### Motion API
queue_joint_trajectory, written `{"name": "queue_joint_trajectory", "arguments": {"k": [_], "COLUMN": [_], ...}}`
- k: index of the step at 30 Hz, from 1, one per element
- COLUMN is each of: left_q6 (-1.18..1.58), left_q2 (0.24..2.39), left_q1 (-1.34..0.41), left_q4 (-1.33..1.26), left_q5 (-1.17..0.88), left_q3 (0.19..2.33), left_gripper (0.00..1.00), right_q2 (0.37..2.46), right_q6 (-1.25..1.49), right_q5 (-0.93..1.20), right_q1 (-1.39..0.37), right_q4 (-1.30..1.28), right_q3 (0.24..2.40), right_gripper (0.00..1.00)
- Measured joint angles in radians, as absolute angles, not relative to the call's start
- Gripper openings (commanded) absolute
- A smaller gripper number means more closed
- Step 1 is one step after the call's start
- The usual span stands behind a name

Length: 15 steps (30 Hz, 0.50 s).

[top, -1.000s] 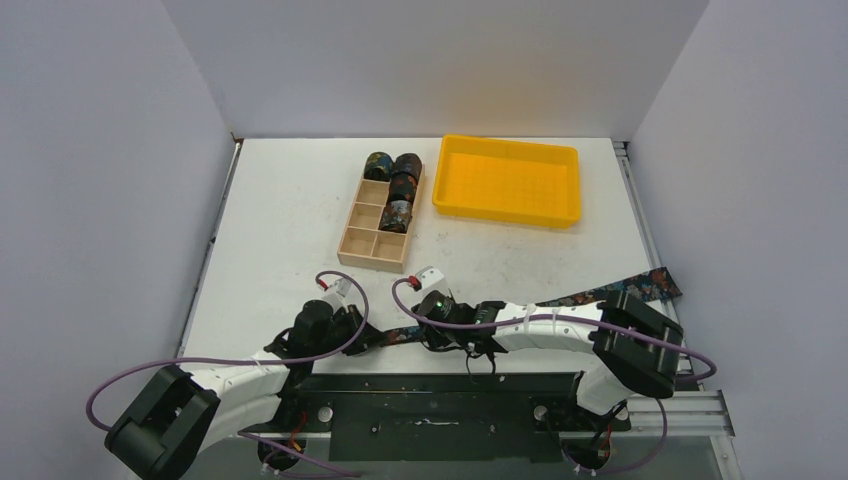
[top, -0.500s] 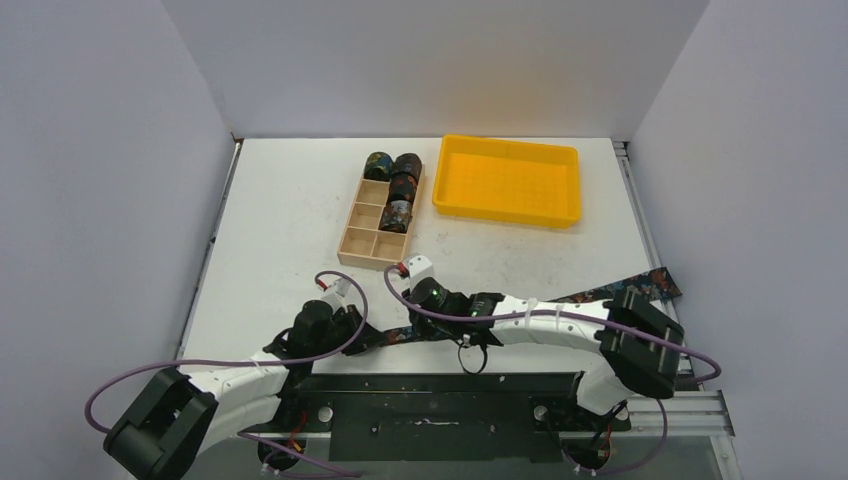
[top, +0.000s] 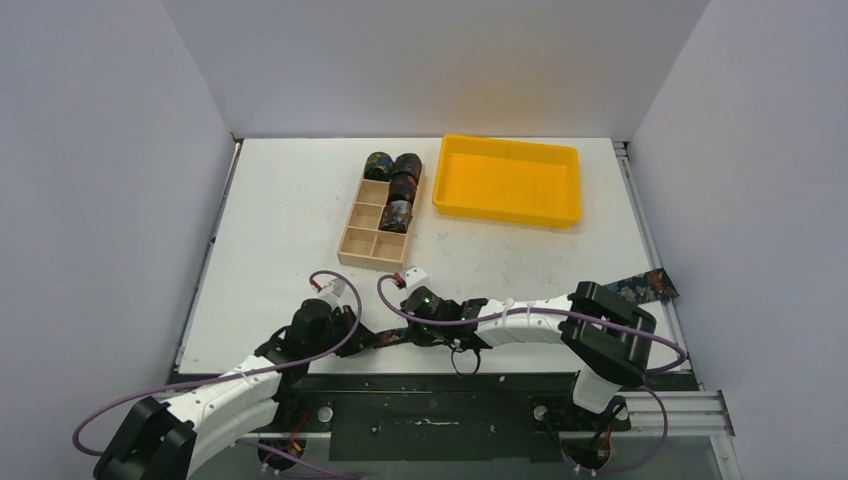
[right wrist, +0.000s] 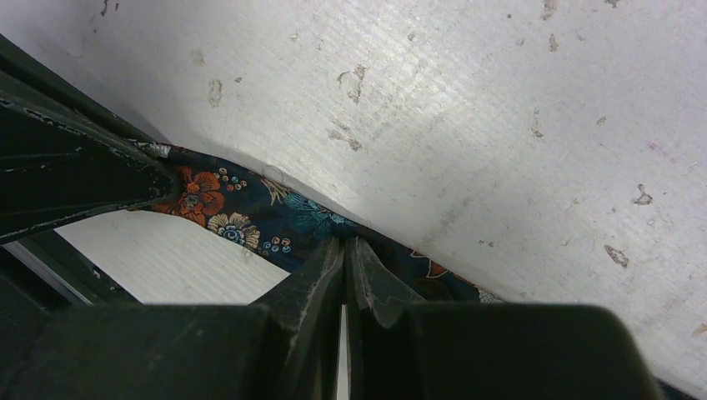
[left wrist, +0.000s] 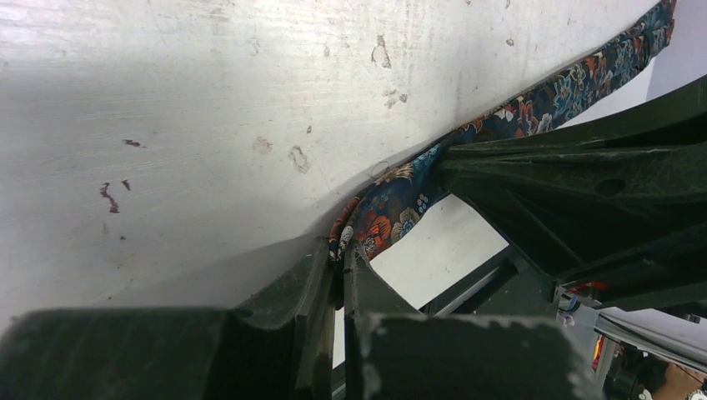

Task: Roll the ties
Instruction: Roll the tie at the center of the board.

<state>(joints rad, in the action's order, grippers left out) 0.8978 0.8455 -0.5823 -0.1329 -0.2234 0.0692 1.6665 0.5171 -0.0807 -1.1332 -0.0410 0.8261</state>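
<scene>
Left pincer (left wrist: 338, 258): jaws together, clamped near one end of the dark floral-print fabric necktie (left wrist: 398, 212), which lies flat along the near edge of the white table (left wrist: 208, 100).
Right pincer (right wrist: 343, 250): clamped on the same strip, just beside the left one.
Risk: the thin fabric may slip or twist once rolling starts, and the two pincers crowd each other.
Beyond: light wooden compartment box (top: 364, 246) holding rolled speckled ties (top: 402, 186), with a yellow plastic tray (top: 508, 181) farther right. Neither obstructs.

White table (top: 290, 230): wooden box (top: 360, 243), yellow tray (top: 507, 185), 1 unrolled tie (top: 650, 284), seemingly along near edge.
</scene>
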Motion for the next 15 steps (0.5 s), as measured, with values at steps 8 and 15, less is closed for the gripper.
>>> {"name": "queue_joint_trajectory", "arguments": {"k": [8,15], "left_q6": [0.905,0.884], "left_q2": [0.765,0.764], "left_q1": [-0.582,-0.582], "left_q4": [0.157,0.356], "left_q5": [-0.128,-0.047], "left_q3": [0.210,0.393], "left_gripper": [0.00,0.00], "right_q2": [1.712,1.832], "right_q6": [0.546,0.590], "right_q5": [-0.056,0.029], "right_q1": [-1.133,-1.131], "right_q4": [0.078,0.263], "right_q3": [0.825,0.883], "right_gripper": [0.05,0.05]}}
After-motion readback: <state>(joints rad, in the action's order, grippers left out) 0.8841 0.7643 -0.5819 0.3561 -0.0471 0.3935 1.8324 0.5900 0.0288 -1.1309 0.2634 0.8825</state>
